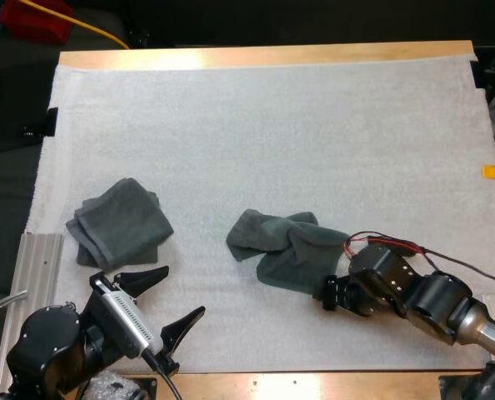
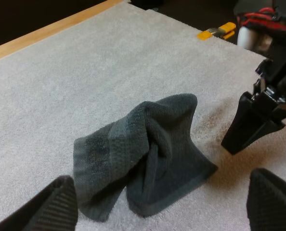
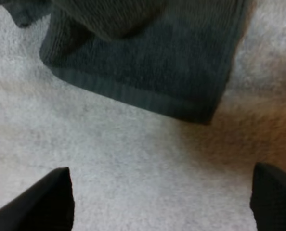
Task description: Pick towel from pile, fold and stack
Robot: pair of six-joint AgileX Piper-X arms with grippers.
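Bright, even light across white mat (image 1: 272, 125); glare on bench (image 1: 264, 57) at its far edge; soft warm shadow beside crumpled towel (image 3: 148, 62).

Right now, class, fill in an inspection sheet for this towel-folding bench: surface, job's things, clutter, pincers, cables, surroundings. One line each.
Surface: white mat lying flat on a wooden table.
Job's things: crumpled towel mid-mat; folded towel to its left, apart from it.
Clutter: metal rail beside the mat's near left edge.
Pincers: left pincer open near the front edge, holding nothing; right pincer open, just short of the crumpled towel's hem, not touching it.
Cables: yellow cable beyond the table's far left corner.
Surroundings: dark space past the far side.
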